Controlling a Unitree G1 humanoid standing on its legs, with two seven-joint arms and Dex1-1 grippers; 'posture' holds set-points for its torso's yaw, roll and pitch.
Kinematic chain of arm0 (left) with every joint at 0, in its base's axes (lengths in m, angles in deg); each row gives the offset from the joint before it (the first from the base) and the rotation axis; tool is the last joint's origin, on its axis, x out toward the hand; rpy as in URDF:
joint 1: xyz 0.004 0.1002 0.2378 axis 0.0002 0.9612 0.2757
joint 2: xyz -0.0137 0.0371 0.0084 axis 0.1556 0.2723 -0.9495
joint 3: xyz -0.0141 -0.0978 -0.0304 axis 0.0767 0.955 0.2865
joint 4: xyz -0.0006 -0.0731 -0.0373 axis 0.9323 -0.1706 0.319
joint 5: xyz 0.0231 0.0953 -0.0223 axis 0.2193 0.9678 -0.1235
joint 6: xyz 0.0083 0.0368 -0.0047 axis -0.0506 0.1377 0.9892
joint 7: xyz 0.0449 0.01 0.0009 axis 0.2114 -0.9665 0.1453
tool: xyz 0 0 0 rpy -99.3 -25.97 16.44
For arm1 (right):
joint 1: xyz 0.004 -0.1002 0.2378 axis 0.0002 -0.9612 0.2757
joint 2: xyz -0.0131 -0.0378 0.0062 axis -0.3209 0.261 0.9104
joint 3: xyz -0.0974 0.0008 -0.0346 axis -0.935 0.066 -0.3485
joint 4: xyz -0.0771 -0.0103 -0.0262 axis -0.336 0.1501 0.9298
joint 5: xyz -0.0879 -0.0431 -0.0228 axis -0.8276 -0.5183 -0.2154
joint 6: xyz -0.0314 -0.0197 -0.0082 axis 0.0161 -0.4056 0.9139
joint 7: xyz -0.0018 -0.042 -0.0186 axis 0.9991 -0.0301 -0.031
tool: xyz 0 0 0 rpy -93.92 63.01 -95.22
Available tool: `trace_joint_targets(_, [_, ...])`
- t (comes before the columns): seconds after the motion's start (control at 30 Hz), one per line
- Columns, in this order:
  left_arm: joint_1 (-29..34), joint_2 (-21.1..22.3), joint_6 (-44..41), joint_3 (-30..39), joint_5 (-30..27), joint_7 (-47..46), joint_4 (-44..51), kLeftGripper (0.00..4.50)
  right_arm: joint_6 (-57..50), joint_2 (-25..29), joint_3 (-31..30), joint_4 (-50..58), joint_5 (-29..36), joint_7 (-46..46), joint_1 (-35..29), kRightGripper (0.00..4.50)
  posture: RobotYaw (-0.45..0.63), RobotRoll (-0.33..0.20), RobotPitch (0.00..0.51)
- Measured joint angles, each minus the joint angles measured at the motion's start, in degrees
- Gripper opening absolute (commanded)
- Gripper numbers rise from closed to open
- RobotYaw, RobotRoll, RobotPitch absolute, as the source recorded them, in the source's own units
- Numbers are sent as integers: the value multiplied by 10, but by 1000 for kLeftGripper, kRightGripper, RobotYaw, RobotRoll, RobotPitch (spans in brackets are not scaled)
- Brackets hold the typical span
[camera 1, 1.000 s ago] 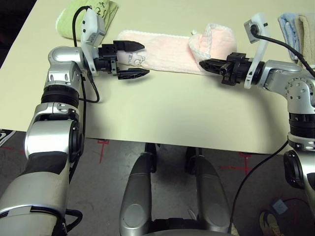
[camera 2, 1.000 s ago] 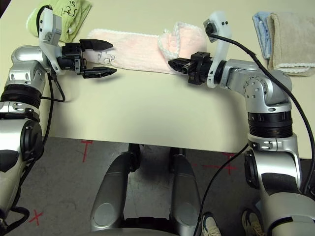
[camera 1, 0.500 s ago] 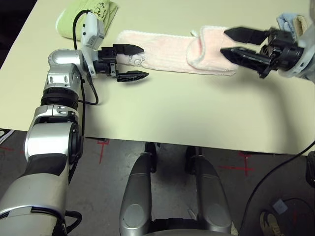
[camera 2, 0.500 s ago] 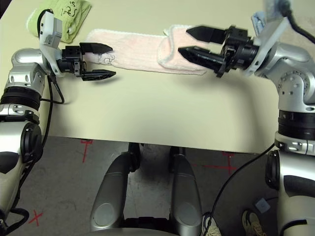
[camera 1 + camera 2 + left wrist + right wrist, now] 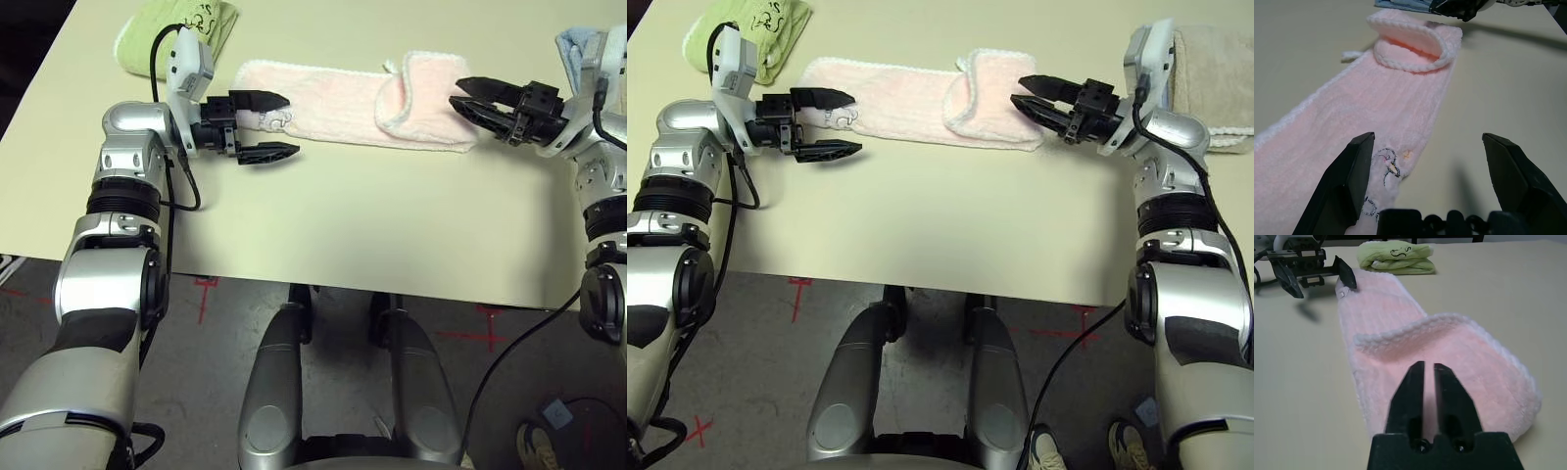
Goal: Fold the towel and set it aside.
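Note:
The pale pink towel (image 5: 333, 98) lies as a long strip across the far side of the table, its right end (image 5: 1449, 347) folded back over itself. Its embroidered motif (image 5: 1386, 166) sits at the left end. My left gripper (image 5: 292, 124) is open at that left end, one finger over the cloth and one over bare table, holding nothing. My right gripper (image 5: 457, 93) hovers just over the folded right end, partly open, with nothing between its fingers (image 5: 1415, 387).
A light green towel (image 5: 176, 34) with black print lies at the back left, behind my left gripper. Folded light blue and beige towels (image 5: 1215, 69) lie at the back right, behind my right arm. The near half of the table (image 5: 343, 225) is bare.
My right gripper opened, swung up and right off the towel's front edge, then partly closed over the folded end. The fold now lies flatter. The left gripper has barely moved.

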Motion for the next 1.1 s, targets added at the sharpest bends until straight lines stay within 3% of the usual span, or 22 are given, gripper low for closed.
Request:
trace_joint_targets(0.23, [1,1,-5,0,0,-1,1,4500,6,-55,-2,-23,-15,-6,38,42,59,0,453])
trace_joint_targets(0.53, [2,1,-11,0,0,-1,13,4500,27,-115,-56,-63,-106,-105,76,42,86,0,451])
trace_joint_targets(0.67, [7,2,-17,0,0,1,25,4500,16,-115,-66,-68,-128,-128,74,42,91,0,451])
trace_joint_targets(0.87, [14,4,-25,0,-1,2,43,4500,-1,-112,-42,-55,-108,-128,57,42,79,0,442])
trace_joint_targets(1.1, [15,4,-25,0,-1,1,43,4500,-57,-93,30,-19,-20,-85,69,42,55,0,436])
